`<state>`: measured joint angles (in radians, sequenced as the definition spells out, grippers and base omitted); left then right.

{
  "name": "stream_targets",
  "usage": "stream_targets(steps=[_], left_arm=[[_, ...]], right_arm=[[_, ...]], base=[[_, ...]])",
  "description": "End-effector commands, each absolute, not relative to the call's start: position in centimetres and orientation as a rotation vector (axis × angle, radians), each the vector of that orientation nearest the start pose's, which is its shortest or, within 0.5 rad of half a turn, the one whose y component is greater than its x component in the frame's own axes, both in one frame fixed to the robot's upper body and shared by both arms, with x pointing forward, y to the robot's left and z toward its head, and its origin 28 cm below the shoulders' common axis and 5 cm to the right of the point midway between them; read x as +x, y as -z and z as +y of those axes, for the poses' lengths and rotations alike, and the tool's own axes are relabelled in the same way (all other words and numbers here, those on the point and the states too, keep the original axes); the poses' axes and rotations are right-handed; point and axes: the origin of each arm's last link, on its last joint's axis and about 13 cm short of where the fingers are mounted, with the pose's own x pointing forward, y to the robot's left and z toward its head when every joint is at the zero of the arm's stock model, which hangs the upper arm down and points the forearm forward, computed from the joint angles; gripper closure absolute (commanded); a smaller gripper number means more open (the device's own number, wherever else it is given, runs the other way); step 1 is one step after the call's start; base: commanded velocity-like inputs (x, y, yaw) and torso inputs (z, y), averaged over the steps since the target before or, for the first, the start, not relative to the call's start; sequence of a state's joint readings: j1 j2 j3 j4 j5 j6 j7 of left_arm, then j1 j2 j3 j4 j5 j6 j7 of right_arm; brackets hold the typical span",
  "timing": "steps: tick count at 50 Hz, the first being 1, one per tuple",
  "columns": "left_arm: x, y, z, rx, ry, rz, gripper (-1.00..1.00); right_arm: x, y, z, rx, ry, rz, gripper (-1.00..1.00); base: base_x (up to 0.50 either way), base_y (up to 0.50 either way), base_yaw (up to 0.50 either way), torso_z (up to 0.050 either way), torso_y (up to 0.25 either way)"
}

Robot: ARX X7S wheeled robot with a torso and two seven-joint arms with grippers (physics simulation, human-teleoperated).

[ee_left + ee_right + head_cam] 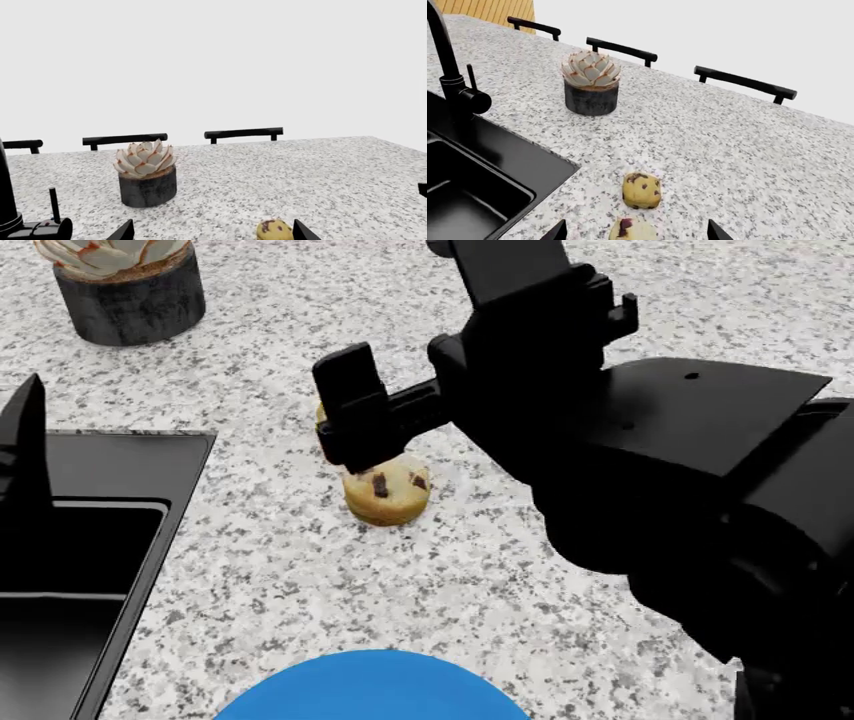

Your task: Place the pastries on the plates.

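Nearest, the blue plate (367,687) is seen at the counter's near edge. Beyond it one muffin (386,495) sits on the granite counter (267,570), the right gripper (350,420) spread open above it. A second muffin (642,190) is partly hidden behind. The left gripper (210,235) is also seen open. Farthest, a succulent pot (127,285) is placed.

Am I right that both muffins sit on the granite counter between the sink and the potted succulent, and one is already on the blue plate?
Not quite. Neither muffin is on the blue plate. The head view shows the near muffin on bare granite counter short of the plate, and the right wrist view shows the second muffin on the counter too. Both are to the right of the sink and nearer than the succulent, not between the two.
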<state>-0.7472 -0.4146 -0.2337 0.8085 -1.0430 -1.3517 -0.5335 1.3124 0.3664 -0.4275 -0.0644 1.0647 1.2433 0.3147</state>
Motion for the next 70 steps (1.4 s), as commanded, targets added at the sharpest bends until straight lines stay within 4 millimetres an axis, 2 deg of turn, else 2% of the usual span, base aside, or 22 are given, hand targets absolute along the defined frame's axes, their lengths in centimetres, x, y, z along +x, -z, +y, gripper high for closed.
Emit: stream_targets(steps=[1, 4, 15, 33, 46, 58, 70], left_arm=[[21.2, -25.9, 25.1, -0.038, 0.099, -0.210, -1.00], [21.2, -25.7, 25.2, -0.042, 0.100, -0.204, -1.00], [20.8, -25.6, 25.2, -0.048, 0.097, -0.199, -1.00], [20.3, -25.6, 25.0, -0.047, 0.108, -0.192, -1.00], [19.9, -25.9, 25.2, -0.054, 0.100, -0.204, -1.00], [19.9, -25.8, 25.1, -0.052, 0.101, -0.202, -1.00], [19.7, -25.8, 25.1, -0.043, 0.079, -0.212, -1.00]], right_arm=[[37.2, -29.3, -5.1, -0.257, -0.481, 0.293, -1.00], [38.2, -28.4, -4.6, -0.263, -0.469, 0.322, -1.00], [40.1, -27.2, -3.8, -0.260, -0.443, 0.356, -1.00], [39.8, -26.2, -1.7, -0.260, -0.514, 0.370, -1.00], [40.9, -25.3, -2.2, -0.252, -0.462, 0.411, -1.00], [41.2, -24.2, -2.9, -0.254, -0.417, 0.438, -1.00], [41.0, -24.0, -2.5, -0.259, -0.436, 0.438, -1.00]], base=[[0.00, 0.00, 0.00, 0.000, 0.000], [0.00, 0.00, 0.00, 0.000, 0.000], [0.00, 0.00, 0.00, 0.000, 0.000], [0.00, 0.00, 0.00, 0.000, 0.000], [0.00, 0.00, 0.00, 0.000, 0.000], [0.00, 0.00, 0.00, 0.000, 0.000], [0.00, 0.00, 0.00, 0.006, -0.053]])
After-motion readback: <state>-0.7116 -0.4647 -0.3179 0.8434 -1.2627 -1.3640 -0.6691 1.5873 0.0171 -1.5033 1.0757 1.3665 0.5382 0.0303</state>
